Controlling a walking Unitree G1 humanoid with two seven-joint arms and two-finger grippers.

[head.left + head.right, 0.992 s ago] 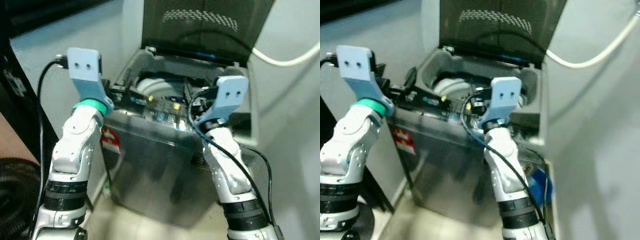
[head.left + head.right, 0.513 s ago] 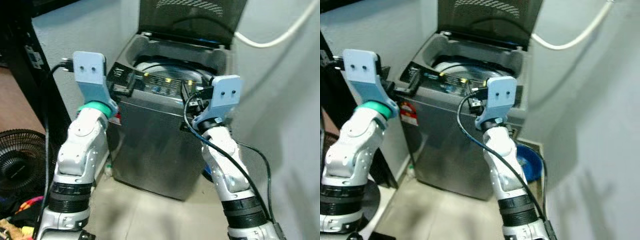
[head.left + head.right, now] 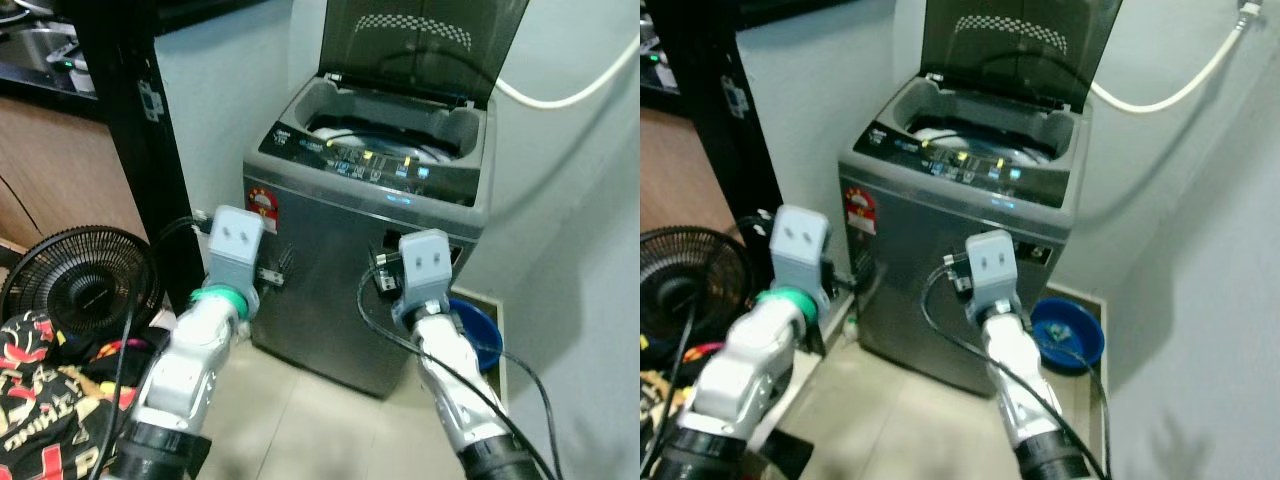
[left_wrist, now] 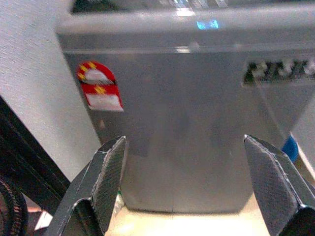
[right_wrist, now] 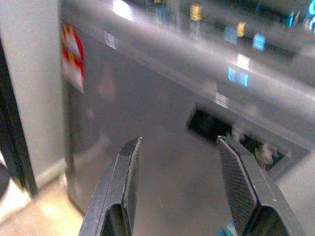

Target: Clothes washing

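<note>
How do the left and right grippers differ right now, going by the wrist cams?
The left gripper has its fingers spread wider than the right gripper. The left faces the washing machine front square on, with the red sticker beside it; the right sees the machine at a slant, up toward the lit control panel. Both are open, hold nothing, and point at the machine's front.

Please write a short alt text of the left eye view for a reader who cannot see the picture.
A grey top-loading washing machine stands against a pale wall with its lid raised. The robot's two silver arms reach toward its front, left claw and right claw both empty. A black fan stands at the left; a blue basin lies at the machine's right.
</note>
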